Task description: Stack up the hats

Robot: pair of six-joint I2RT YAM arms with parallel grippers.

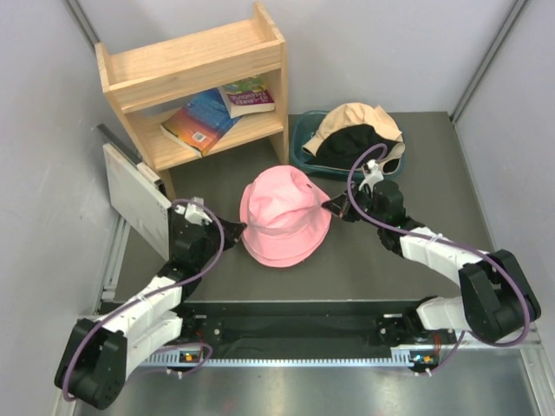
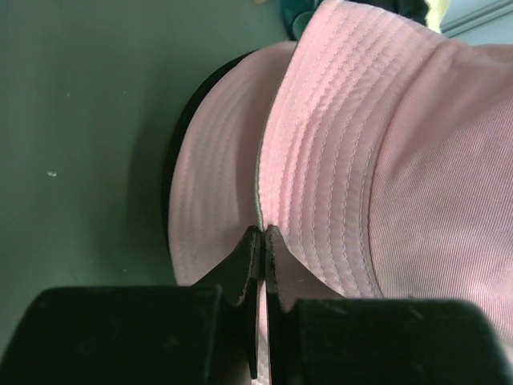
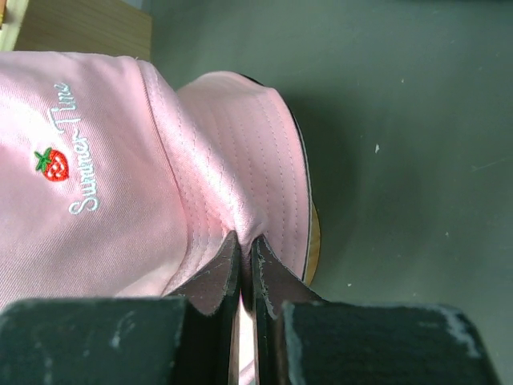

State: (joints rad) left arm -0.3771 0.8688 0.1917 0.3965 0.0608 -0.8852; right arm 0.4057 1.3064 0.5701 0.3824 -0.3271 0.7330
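A pink bucket hat [image 1: 284,215] sits at the middle of the table over something dark and tan whose edge shows under its brim. My left gripper [image 1: 232,236] is shut on the hat's left brim; the left wrist view shows the pinched brim [image 2: 321,160] between the gripper's closed tips [image 2: 263,234]. My right gripper [image 1: 333,206] is shut on the right brim; the right wrist view shows the hat [image 3: 120,184] with a strawberry logo and the closed tips [image 3: 247,243]. A tan hat [image 1: 357,123] lies over a black hat [image 1: 347,147] on the teal tub [image 1: 303,149] at the back right.
A wooden shelf [image 1: 195,78] with books stands at the back left. A white board [image 1: 134,198] leans at the left edge, close to my left arm. Grey walls close in both sides.
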